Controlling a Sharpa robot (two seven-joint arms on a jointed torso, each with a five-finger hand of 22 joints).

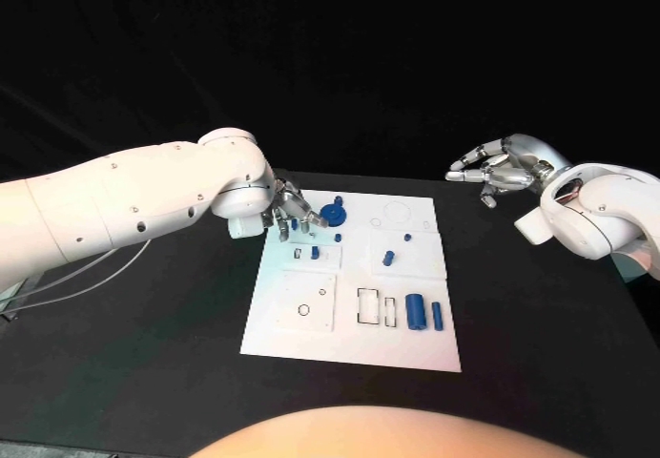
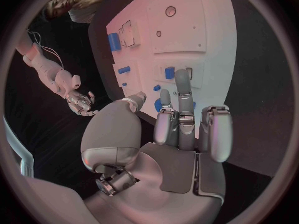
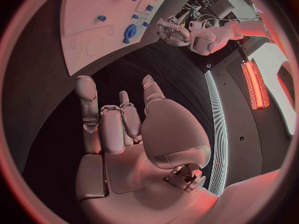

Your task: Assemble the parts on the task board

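Head view: left hand (image 1: 286, 218) moves over the far left corner of the task board (image 1: 355, 329), fingers pointing down and close together beside a round blue part (image 1: 336, 214); the fingers are well above it, so contact is unlikely and it is not pinched. Other blue parts lie on the board: a small peg (image 1: 389, 256) mid-board and two blue cylinders (image 1: 423, 314) near the right edge by a rectangular slot (image 1: 370, 306). Right hand (image 1: 492, 174) hovers off the board past its far right corner, fingers loosely curled, holding nothing. Left wrist view: left hand's fingers (image 2: 182, 92) reach out over the board (image 2: 212, 40), fairly straight and side by side, fingertips high above the blue pieces (image 2: 160, 104), which the hand partly hides; no grasp on them. Right wrist view: right hand (image 3: 118, 124) over bare black table (image 3: 50, 109), fingers half bent, slightly apart, empty; board corner and the round blue part (image 3: 130, 32) are well ahead of it. Judgement: left hand is moving above the board, leaving the round part at the far left where it is. To do it well, keep the fingertips clear of the parts below, and keep the right hand clear.
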